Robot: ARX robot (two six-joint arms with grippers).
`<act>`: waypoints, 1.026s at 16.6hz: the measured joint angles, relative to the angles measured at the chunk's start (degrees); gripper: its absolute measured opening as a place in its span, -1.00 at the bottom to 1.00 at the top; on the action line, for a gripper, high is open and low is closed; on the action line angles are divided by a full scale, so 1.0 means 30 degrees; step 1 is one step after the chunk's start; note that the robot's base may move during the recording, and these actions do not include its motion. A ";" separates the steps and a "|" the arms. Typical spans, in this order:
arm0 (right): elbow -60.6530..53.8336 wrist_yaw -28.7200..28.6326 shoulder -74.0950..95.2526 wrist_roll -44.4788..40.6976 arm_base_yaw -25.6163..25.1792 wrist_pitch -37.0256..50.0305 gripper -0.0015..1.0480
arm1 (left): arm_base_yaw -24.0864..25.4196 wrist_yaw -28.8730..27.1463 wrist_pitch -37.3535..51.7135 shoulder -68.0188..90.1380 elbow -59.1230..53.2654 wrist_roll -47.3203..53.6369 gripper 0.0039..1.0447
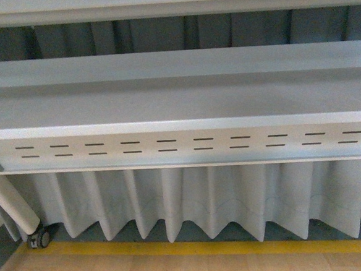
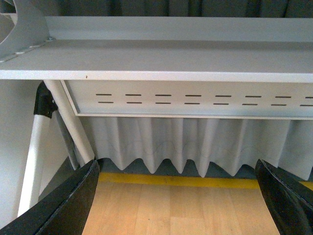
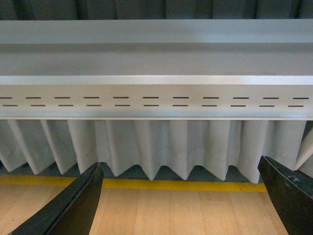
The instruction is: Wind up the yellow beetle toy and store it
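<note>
Starting nearest the wrist cameras, the left gripper [image 2: 176,165] stands wide open. Its two black fingers [image 2: 73,200] are splayed to opposite sides of the left wrist view with nothing between them. The right gripper [image 3: 180,163] is spread just as wide, its black fingers [image 3: 73,205] likewise bare and closing on nothing. The yellow beetle toy appears in none of the three views, so I cannot tell where it is.

Below and ahead of both grippers lies a light wooden floor [image 1: 177,269]. A yellow line [image 1: 207,247] runs across it, at the foot of a white pleated curtain [image 1: 203,196] whose hem hangs in zigzag folds just over the line. Toward the left, a white slanted leg [image 1: 11,200] comes down to a small dark caster wheel [image 1: 40,237] near the end of the yellow line.

Above the curtain sits a pale panel [image 1: 169,145] pierced by two rows of short dark slots. Over that panel juts a grey metal shelf [image 1: 165,99], long and flat, spanning the whole width of the front view. A second grey beam [image 1: 159,7] crosses higher still, and behind the gap between the two hangs a dark grey curtain [image 1: 161,34] in vertical folds
</note>
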 joint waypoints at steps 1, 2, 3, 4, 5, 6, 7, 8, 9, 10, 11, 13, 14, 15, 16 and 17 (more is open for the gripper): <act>0.0000 0.0000 0.0000 0.0000 0.0000 0.0000 0.87 | 0.0000 0.0000 0.0000 0.0000 0.0000 0.0000 0.88; 0.0000 0.0000 0.0000 0.0000 0.0000 0.0000 0.87 | 0.0000 0.0000 0.0000 0.0000 0.0000 0.0000 0.88; 0.0000 0.0000 0.0000 0.0000 0.0000 -0.0007 0.87 | 0.0000 0.0000 0.0000 0.0000 0.0000 0.0000 0.88; 0.0000 0.0000 0.0000 0.0000 0.0000 0.0000 0.87 | 0.0000 0.0000 0.0000 0.0000 0.0000 0.0000 0.88; 0.0000 0.0000 0.0000 0.0000 0.0000 0.0000 0.87 | 0.0000 0.0000 0.0000 0.0000 0.0000 0.0000 0.88; 0.0000 0.0000 0.0000 0.0000 0.0000 0.0000 0.87 | 0.0000 0.0000 0.0000 0.0000 0.0000 0.0000 0.88; 0.0000 0.0000 0.0000 0.0000 0.0000 0.0000 0.87 | 0.0000 0.0000 0.0000 0.0000 0.0000 0.0000 0.88; 0.0000 0.0000 0.0000 0.0000 0.0000 0.0000 0.87 | 0.0000 0.0000 0.0000 0.0000 0.0000 0.0000 0.88; 0.0000 0.0000 0.0000 0.0000 0.0000 0.0000 0.87 | 0.0000 0.0000 0.0000 0.0000 0.0000 0.0000 0.88; 0.0000 0.0000 0.0000 0.0000 0.0000 0.0000 0.87 | 0.0000 0.0000 0.0000 0.0000 0.0000 0.0000 0.88; 0.0000 0.0000 0.0000 0.0000 0.0000 0.0000 0.87 | 0.0000 0.0000 0.0000 0.0000 0.0000 0.0000 0.88; 0.0000 0.0000 0.0000 0.0000 0.0000 0.0000 0.87 | 0.0000 0.0000 0.0000 0.0000 0.0000 0.0000 0.88; 0.0000 0.0000 0.0000 0.0000 0.0000 0.0000 0.87 | 0.0000 0.0000 0.0000 0.0000 0.0000 0.0000 0.88; 0.0000 0.0000 0.0000 0.0000 0.0000 0.0000 0.87 | 0.0000 0.0000 0.0000 0.0000 0.0000 0.0000 0.88; 0.0000 0.0000 0.0000 0.0000 0.0000 0.0000 0.87 | 0.0000 0.0000 0.0000 0.0000 0.0000 0.0000 0.88; 0.0000 0.0000 0.0000 0.0000 0.0000 0.0000 0.87 | 0.0000 0.0000 0.0000 0.0000 0.0000 0.0000 0.88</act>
